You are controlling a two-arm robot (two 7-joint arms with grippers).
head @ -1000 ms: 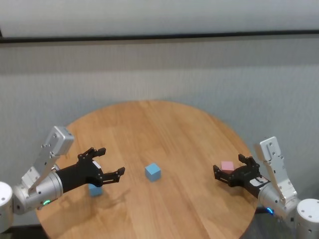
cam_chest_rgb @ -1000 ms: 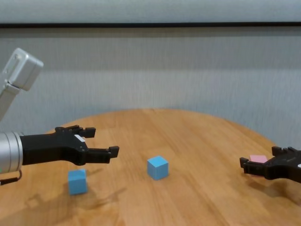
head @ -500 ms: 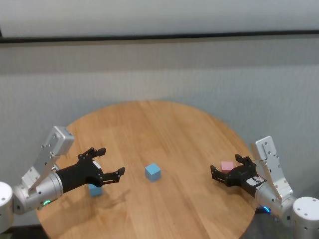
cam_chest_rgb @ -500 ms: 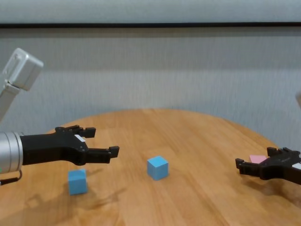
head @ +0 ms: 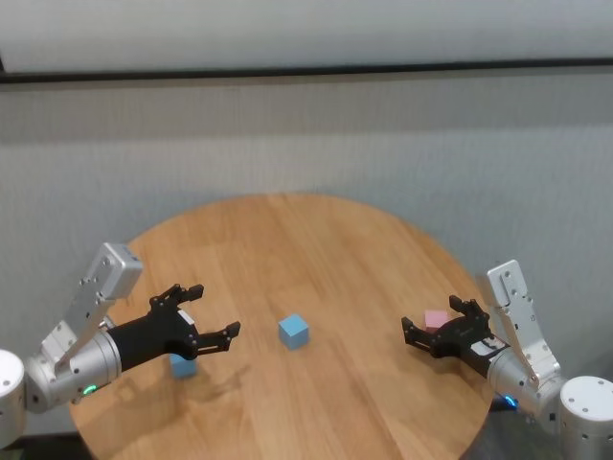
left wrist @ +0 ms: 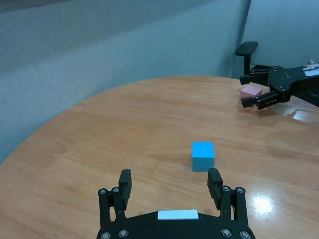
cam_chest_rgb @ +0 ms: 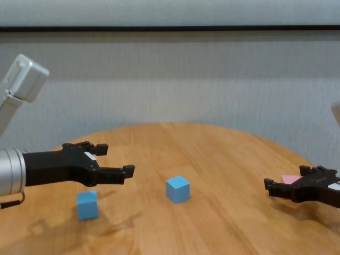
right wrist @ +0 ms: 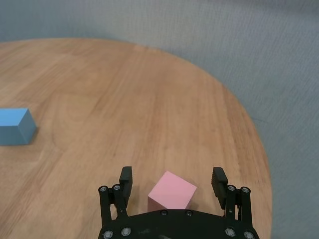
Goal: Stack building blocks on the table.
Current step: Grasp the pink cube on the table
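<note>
On the round wooden table lie three cubes. A light blue cube is near the middle; it also shows in the chest view and the left wrist view. A second light blue cube lies at the left, under my left gripper, which hovers open and empty above it. The pale pink cube lies near the right edge. My right gripper is open, low over the table, with its fingers on either side of the pink cube.
The table's right edge runs close beside the pink cube. A grey wall stands behind the table. A black chair stands beyond the far side in the left wrist view.
My right gripper has slid a little toward the table's middle, reaching farther around the pink cube. The left arm and all three cubes have not moved.
</note>
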